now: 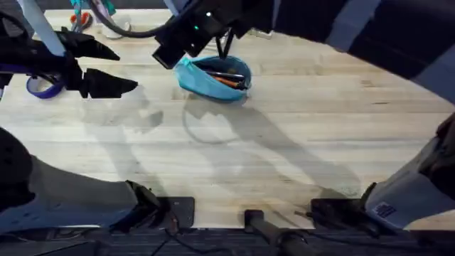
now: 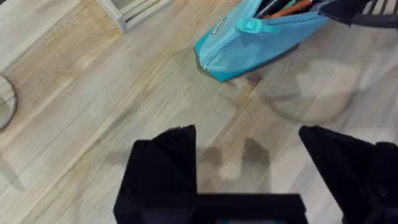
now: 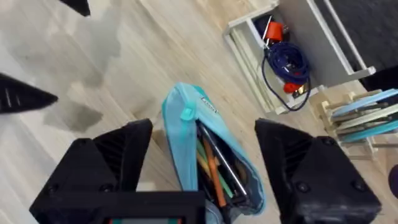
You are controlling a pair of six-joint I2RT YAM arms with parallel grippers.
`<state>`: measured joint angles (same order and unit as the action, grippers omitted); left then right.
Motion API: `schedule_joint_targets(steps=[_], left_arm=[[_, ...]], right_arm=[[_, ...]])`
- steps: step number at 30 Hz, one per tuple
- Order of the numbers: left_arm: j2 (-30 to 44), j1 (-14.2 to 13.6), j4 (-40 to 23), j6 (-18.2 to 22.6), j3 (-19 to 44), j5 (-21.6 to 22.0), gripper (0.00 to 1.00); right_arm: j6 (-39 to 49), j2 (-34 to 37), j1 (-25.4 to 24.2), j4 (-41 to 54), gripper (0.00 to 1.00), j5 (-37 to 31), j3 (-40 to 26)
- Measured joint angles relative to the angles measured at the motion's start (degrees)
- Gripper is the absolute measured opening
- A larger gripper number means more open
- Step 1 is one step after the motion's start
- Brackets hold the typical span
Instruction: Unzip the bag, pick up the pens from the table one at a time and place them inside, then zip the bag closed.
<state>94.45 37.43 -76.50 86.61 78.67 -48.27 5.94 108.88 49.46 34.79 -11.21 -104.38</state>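
Overhead: bag [image 1: 213, 78] unzipped on table [image 1: 298, 149], pens [image 1: 229, 80] inside. Right gripper [image 3: 202, 155] spread over it, left gripper [image 2: 249, 155] spread, apart. Soft, light fabric; pinch pull tab [image 2: 250, 25].

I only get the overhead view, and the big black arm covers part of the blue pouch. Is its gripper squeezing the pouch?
Observer: No. In the right wrist view the right gripper is open, with one finger on each side of the pencil pouch, not pinching it.
Operator: Where's the zipper tab? I can't find it.
Observer: The pull tab sits at one end of the pouch, and the zipper is open along the top.
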Motion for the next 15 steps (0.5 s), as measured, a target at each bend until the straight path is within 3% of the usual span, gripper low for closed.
schedule_joint_targets(steps=[15], left_arm=[[0.0, 0.0, 0.0, 0.0, 0.0, 0.0, 0.993]], right_arm=[[-12.8, 0.3, 1.5, 0.1, 0.995, -6.8, -0.8]])
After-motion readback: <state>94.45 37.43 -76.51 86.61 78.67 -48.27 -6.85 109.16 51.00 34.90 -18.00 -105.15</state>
